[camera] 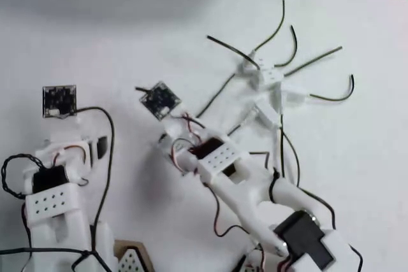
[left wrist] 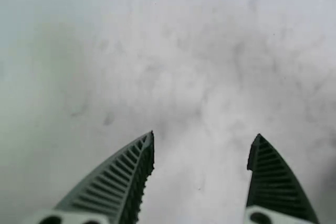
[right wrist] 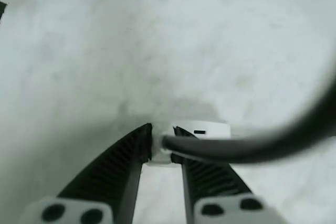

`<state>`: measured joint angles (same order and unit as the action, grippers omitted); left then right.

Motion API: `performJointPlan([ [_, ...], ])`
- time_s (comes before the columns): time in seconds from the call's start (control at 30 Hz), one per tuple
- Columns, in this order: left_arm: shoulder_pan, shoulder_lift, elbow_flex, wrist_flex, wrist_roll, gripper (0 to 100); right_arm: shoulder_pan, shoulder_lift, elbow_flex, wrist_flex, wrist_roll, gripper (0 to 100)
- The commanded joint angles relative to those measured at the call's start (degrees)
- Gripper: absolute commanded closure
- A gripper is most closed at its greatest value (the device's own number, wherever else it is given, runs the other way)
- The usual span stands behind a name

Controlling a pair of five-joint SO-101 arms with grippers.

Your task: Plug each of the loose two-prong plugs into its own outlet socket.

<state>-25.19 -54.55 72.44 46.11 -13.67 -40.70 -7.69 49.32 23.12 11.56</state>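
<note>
My right gripper is shut on a small white two-prong plug, whose black cable crosses in front of the fingers. In the high view this gripper sits just in front of its own black square camera board. My left arm's camera board is at the left, with a black cable running from its edge. Loose white plugs with black leads lie in a cluster at the back right. My left gripper is open over bare table.
The white table is bare at the back left. Red and black arm wires trail beside the right arm. A brown piece sits at the front edge between the arm bases.
</note>
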Motion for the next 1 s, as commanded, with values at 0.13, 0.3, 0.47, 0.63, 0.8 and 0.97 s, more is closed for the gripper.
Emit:
performJointPlan([
  [0.13, -0.40, -1.71, -0.18, -1.05, 0.35, 71, -0.92, 6.90, -3.87, 3.91, 1.41, 98.1],
  [0.3, -0.31, -1.63, -0.18, -1.05, 0.26, 71, -1.10, 7.16, -5.45, 8.22, 1.49, 98.1],
  [0.47, -0.13, -1.63, -0.18, -1.05, 0.44, 71, -0.84, 7.16, -5.10, 9.19, 6.86, 98.1],
  [0.63, 0.04, -1.80, 0.79, -1.49, 0.53, 71, 1.45, 6.64, -5.36, 10.77, 7.38, 98.1],
  [0.8, 0.04, -1.80, 0.79, -1.49, 0.53, 71, 5.76, 6.55, -5.63, 10.24, 7.38, 98.1],
  [0.97, 0.13, -1.80, 0.79, -1.49, 0.53, 71, 7.60, 4.44, -7.56, 12.53, 7.38, 98.1],
])
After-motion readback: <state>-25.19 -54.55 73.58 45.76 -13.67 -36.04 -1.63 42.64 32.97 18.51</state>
